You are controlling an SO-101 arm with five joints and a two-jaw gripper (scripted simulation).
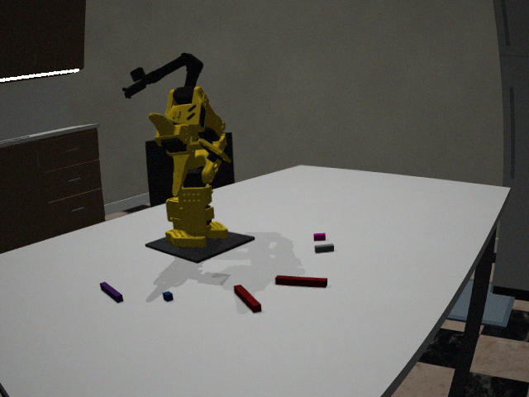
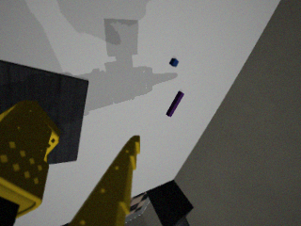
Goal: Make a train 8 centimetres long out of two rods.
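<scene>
My gripper (image 1: pixel 216 155) is open and empty, held high above the table close to the yellow arm's body; in the wrist view its yellow jaws frame the table far below. A purple rod (image 1: pixel 111 291) lies flat at the left, also in the wrist view (image 2: pixel 175 104). A small blue rod (image 1: pixel 168 295) lies right of it and shows in the wrist view (image 2: pixel 174 61). Two red rods lie in front of the base, one angled (image 1: pixel 247 298) and one nearly level (image 1: pixel 301 280). A magenta rod (image 1: pixel 319 236) and a grey rod (image 1: pixel 324 247) lie close together at the right. No rods touch end to end.
The arm stands on a dark base plate (image 1: pixel 199 246). The table's right edge (image 1: pixel 474 273) drops to the floor. A dark chair (image 1: pixel 158 170) and a drawer cabinet (image 1: pixel 51 179) stand behind the table.
</scene>
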